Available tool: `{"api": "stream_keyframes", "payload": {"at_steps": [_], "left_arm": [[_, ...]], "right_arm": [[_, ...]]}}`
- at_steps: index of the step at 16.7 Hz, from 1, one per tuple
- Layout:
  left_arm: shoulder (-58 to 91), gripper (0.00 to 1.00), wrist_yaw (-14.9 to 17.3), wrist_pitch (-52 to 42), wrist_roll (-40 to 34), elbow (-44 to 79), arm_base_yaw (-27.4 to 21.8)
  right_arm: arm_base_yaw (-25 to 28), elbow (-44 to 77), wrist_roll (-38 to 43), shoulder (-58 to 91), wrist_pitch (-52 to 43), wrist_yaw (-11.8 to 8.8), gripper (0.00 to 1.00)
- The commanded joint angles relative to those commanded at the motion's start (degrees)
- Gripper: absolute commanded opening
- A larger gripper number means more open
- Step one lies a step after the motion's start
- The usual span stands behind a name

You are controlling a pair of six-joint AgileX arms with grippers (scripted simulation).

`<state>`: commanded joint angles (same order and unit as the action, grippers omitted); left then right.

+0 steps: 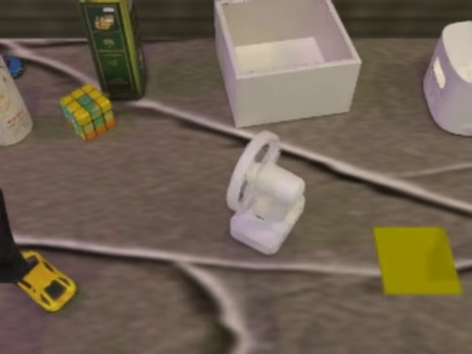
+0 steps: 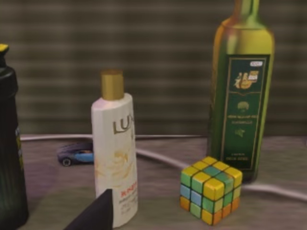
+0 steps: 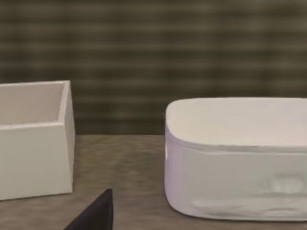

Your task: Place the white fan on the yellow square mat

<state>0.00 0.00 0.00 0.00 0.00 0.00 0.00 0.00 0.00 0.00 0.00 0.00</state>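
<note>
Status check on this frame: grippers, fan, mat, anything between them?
Neither gripper near the fan. White fan upright at table centre, untouched. Yellow square mat bare, to the fan's right. Path between them clear.

The white fan [image 1: 264,198] stands upright mid-tabletop on its blocky base, ring guard facing left. The yellow square mat [image 1: 416,260] lies flat, well apart to its right.

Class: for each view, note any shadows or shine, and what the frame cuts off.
Top view: even light, the fan and mat cast barely any shadow; the appliance is cut off at the right edge. Left wrist view: shine along the green bottle's shoulder, its top cut off. Right wrist view: box and appliance both cropped, dim wall behind.
</note>
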Motion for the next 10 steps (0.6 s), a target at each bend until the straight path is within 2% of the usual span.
{"api": "stream_keyframes", "payload": {"at_steps": [5,10], "left_arm": [[0.0,1.0,0.0,0.0,0.0,0.0,0.0],[0.0,1.0,0.0,0.0,0.0,0.0,0.0]], "right_arm": [[0.98,1.75,0.62,2.88,-2.31,0.05,1.0],[5.52,11.41,4.54,17.58,-13.71,1.04,1.0]]}}
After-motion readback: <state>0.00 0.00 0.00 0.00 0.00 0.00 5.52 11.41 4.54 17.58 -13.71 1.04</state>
